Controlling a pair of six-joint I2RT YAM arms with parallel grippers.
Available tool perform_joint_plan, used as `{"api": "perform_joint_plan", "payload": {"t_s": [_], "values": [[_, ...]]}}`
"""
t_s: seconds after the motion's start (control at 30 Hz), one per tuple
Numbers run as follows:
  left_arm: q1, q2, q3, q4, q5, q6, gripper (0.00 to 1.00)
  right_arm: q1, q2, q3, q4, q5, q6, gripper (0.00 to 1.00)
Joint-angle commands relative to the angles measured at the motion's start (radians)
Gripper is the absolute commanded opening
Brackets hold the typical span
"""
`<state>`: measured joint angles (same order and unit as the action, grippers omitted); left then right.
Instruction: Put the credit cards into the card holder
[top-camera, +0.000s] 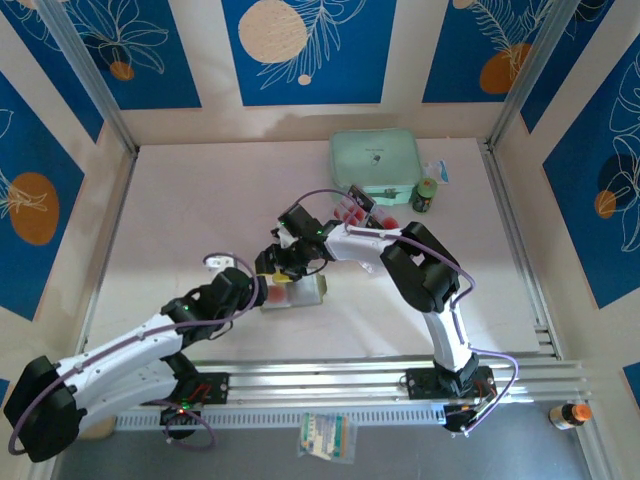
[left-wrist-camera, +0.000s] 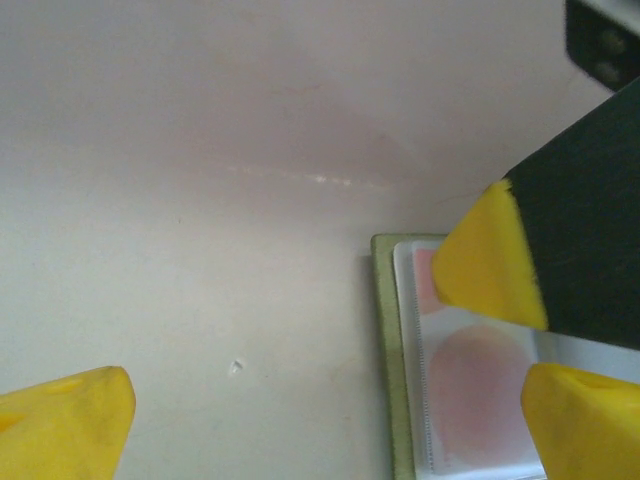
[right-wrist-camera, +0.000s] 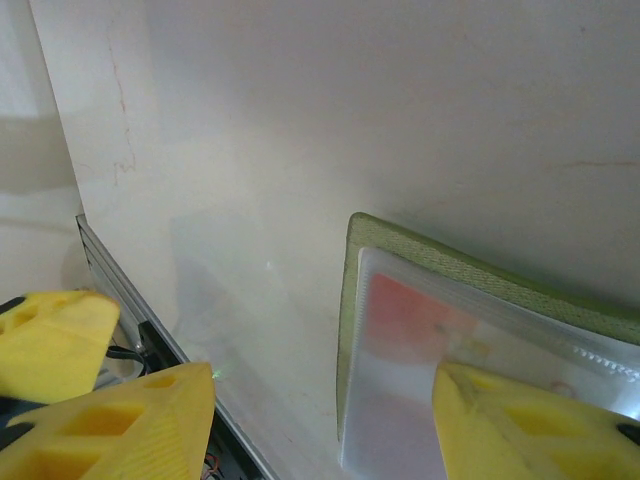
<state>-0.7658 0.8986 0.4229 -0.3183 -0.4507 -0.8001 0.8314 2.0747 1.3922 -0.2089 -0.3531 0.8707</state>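
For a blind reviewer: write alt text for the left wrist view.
An olive-green squarish card holder lies open on the pale table, a pale card with a red round mark in its clear sleeve. The left gripper has yellow jaws wide open at the lower corners; another yellow-tipped black jaw reaches in from upper right.

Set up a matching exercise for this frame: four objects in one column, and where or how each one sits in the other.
Things:
1. card holder
2. mint-green case
3. dark green jar
4. orange-capped bottle

Place or state:
A. near right corner, past the rails
B. lying open, olive green
C. closed, toward the back wall
D. just right of the case

Pairs: 1-B; 2-C; 3-D; 4-A
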Motion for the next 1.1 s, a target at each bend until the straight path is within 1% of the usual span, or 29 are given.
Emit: {"api": "perform_joint_plan", "payload": {"t_s": [0.0, 0.4, 0.63, 0.77, 0.93, 1.07], "values": [[0.01, 0.037, -0.018, 0.044, 0.018, -0.008, 0.99, -0.005, 0.019, 0.013, 0.002, -0.044, 0.028, 0.59], [0.011, 0.192, -0.016, 0.124, 0.051, 0.016, 0.99, -0.009, 0.019, -0.002, 0.031, -0.049, 0.057, 0.59], [0.01, 0.229, -0.024, 0.136, 0.047, 0.01, 0.99, -0.015, -0.005, -0.016, 0.046, -0.062, 0.062, 0.59], [0.011, 0.237, -0.039, 0.145, 0.048, 0.008, 0.99, -0.03, -0.061, -0.03, 0.039, -0.06, 0.046, 0.59], [0.01, 0.256, -0.044, 0.152, 0.052, 0.003, 0.99, -0.072, -0.148, -0.04, -0.028, -0.026, -0.015, 0.59], [0.01, 0.255, -0.048, 0.153, 0.05, 0.001, 0.99, -0.129, -0.222, -0.032, -0.15, 0.04, -0.123, 0.59]]}}
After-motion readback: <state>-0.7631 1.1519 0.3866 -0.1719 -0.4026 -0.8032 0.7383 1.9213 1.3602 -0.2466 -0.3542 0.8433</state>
